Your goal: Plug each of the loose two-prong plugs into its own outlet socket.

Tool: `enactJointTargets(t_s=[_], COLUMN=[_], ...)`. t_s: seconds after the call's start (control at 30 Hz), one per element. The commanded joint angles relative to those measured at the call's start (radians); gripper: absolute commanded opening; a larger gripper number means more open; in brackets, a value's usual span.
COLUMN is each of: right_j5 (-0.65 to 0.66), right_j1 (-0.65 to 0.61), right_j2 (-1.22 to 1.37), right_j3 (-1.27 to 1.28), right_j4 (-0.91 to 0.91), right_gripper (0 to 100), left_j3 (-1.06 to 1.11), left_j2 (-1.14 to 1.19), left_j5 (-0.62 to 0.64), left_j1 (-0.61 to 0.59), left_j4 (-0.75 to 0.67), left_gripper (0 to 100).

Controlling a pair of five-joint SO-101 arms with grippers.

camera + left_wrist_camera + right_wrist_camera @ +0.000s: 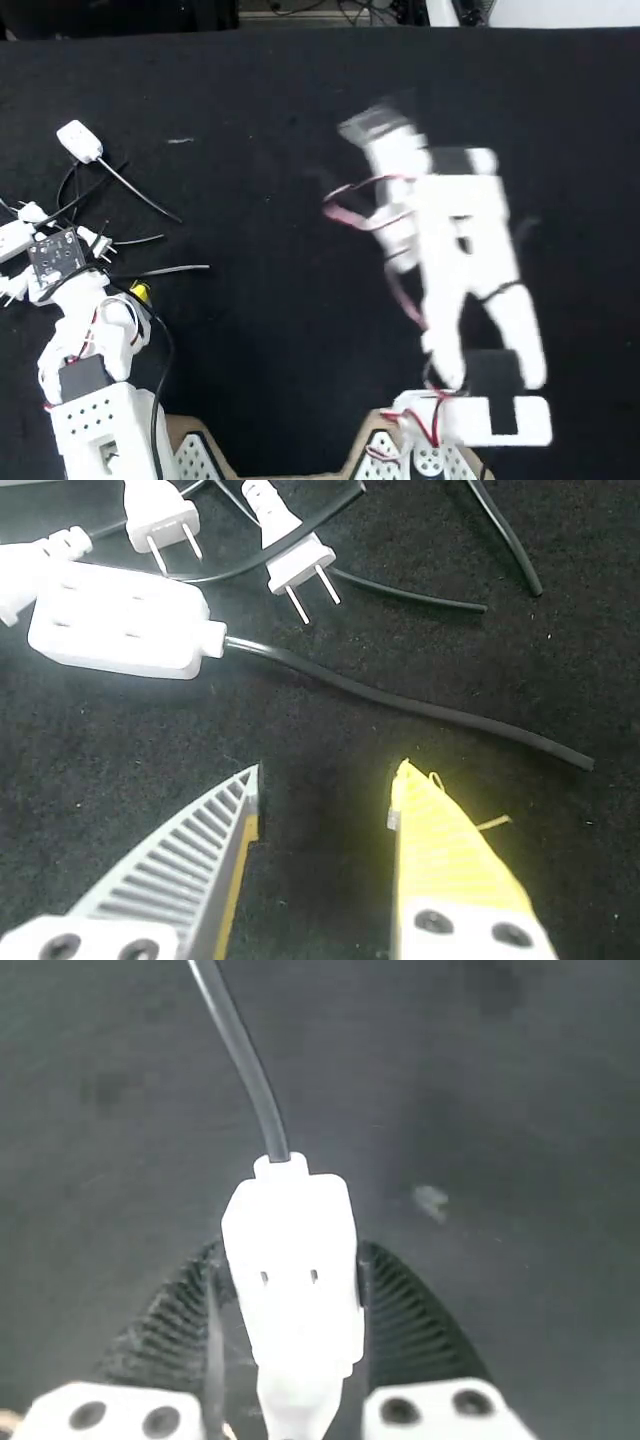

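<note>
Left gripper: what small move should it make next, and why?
Probably advance to the nearer loose plug and close on its white body. The left gripper is open and empty, the plug lies unplugged near the outlet block, and the right gripper holds a socket.

Two loose two-prong plugs lie upper left, beside one white outlet block. A second outlet block sits in the right end effector.

White plugs, white outlet socket, black cords (black table)
</note>
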Motion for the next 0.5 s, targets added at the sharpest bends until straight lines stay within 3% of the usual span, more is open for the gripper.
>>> enactJointTargets(t_s=[0.0, 0.27, 0.47], right_j5=[0.011, 0.041, 0.043], right_j1=[0.284, 0.522, 0.582], right_j2=[0.07, 0.552, 0.943], right_j3=[-0.243, -0.892, -1.46], right_j4=[-0.021, 0.155, 0.252], right_gripper=[1.1, 1.1, 1.1], left_j3=[-0.053, -0.051, -0.051], left_j2=[-0.009, -0.009, -0.009], left_j5=[0.008, 0.008, 0.008], left_j1=[-0.004, -0.004, -0.004], left_j4=[-0.014, -0.014, -0.014], left_gripper=[22, 22, 22])
